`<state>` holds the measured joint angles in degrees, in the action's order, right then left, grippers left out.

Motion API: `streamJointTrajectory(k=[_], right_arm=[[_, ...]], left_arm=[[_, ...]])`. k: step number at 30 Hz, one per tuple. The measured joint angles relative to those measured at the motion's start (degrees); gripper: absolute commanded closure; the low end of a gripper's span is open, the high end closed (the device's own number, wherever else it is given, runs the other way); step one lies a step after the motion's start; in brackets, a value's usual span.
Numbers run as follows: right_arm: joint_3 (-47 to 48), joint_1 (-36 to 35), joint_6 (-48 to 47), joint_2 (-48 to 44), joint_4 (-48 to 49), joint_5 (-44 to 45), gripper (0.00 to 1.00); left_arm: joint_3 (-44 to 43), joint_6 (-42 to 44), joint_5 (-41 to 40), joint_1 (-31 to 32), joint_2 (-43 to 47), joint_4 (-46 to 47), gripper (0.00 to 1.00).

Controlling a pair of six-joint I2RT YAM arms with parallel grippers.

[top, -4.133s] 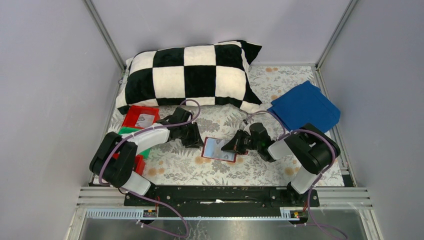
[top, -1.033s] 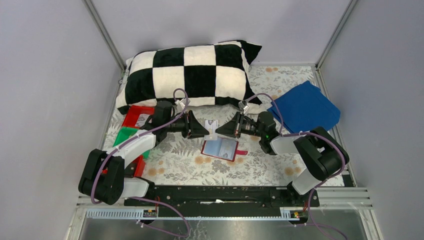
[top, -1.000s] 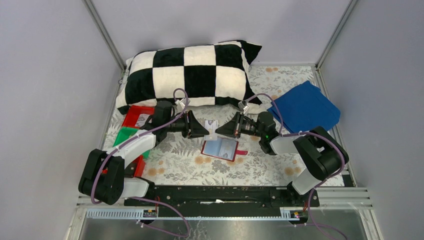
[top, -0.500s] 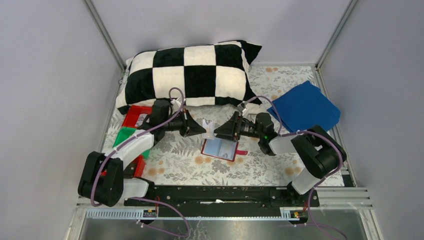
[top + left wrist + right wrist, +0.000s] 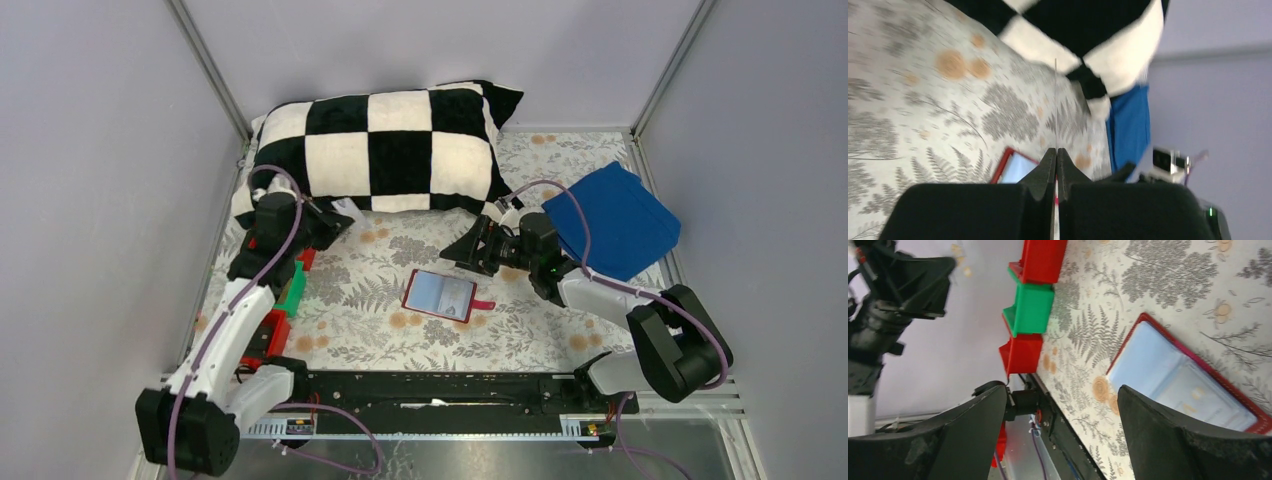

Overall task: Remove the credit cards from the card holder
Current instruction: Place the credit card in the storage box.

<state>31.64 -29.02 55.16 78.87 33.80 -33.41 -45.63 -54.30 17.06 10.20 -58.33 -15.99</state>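
Note:
The card holder [image 5: 440,295] lies open in the middle of the table, red-rimmed with pale blue sleeves, its strap tab [image 5: 483,303] pointing right. It also shows in the right wrist view [image 5: 1178,380] and the left wrist view [image 5: 1015,167]. My left gripper [image 5: 335,217] [image 5: 1056,150] is at the far left by the pillow's lower edge, shut on a credit card [image 5: 1055,105] seen edge-on as a thin pale line. My right gripper [image 5: 462,250] [image 5: 1062,390] hangs open and empty just above and right of the holder.
A black-and-white checked pillow [image 5: 380,150] fills the back. A folded blue cloth [image 5: 610,220] lies at the right. Red and green trays [image 5: 292,295] [image 5: 1030,307] stand along the left edge, under my left arm.
My right gripper has opened and let go of the card that both grippers held above the holder. My left arm has swung left with the card, over the trays.

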Motion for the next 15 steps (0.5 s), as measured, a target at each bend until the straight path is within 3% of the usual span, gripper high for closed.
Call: streamJointTrajectory(k=[6, 11, 15], right_arm=[[1.0, 0.0, -2.9, -0.1, -5.6, 1.5, 0.11], [1.0, 0.1, -3.5, -0.1, -6.8, 1.5, 0.1], [1.0, 0.1, -3.8, -0.1, -7.7, 1.5, 0.1]], left_arm=[[-0.8, -6.7, -23.9, -1.7, 4.9, -7.7, 1.0], [-4.7, -8.4, -30.6, -7.2, -2.8, -13.7, 1.0], [-5.0, -8.6, -31.0, -12.9, -5.6, -15.2, 1.0]])
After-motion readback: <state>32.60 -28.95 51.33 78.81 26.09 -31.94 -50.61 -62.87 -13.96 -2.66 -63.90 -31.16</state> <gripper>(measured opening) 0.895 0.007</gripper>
